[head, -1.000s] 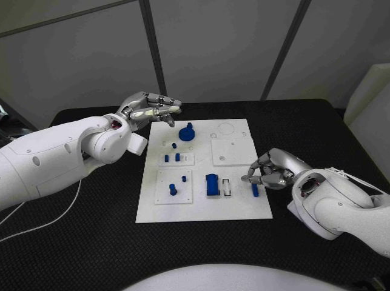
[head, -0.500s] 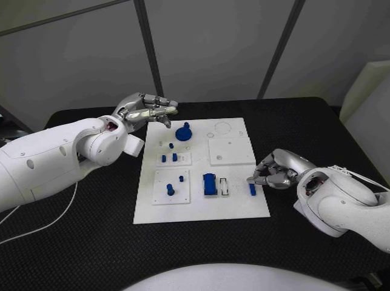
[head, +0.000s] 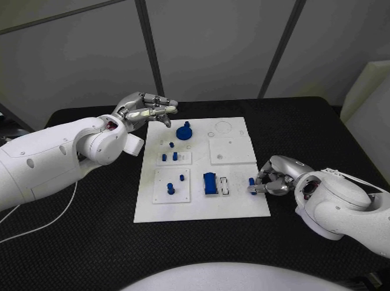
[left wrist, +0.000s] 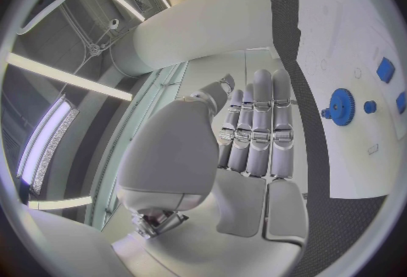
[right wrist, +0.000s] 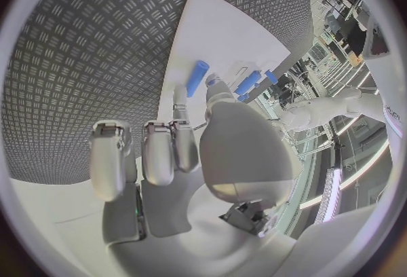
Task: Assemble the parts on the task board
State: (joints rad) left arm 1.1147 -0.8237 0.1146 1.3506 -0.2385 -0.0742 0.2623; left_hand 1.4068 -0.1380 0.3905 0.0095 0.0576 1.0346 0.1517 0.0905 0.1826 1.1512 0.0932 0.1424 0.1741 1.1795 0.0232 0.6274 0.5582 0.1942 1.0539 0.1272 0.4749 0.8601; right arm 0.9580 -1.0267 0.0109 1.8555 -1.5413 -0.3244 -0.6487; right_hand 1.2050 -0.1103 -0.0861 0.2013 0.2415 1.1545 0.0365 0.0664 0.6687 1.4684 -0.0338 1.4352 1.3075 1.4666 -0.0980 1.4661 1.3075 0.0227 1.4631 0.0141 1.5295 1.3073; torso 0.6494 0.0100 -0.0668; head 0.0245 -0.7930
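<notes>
The white task board (head: 234, 203) lies mid-table. A blue gear (head: 185, 131) stands at its far end, also in the left wrist view as the gear (left wrist: 341, 97) on the board (left wrist: 356, 32). A blue block (head: 211, 183) sits near the front, with small blue pegs (head: 171, 188) to its left. My right hand (head: 274, 176) is at the board's right edge. Its thumb and a finger are on either side of the near end of a short blue peg (head: 252, 182), which lies on the board (right wrist: 229, 39) as the peg (right wrist: 197, 77). My left hand (head: 147, 109) hovers beyond the far left corner, curled and holding nothing.
Two raised white square plates (head: 230, 151) sit on the board, and two more blue pegs (head: 169, 156) stand in the left one. Black table (head: 90, 242) surrounds the board. A white cable (head: 37, 227) runs across the table at the near left.
My right hand has come down and in toward the board's right edge, to the short blue peg. My left hand has stayed in place.
</notes>
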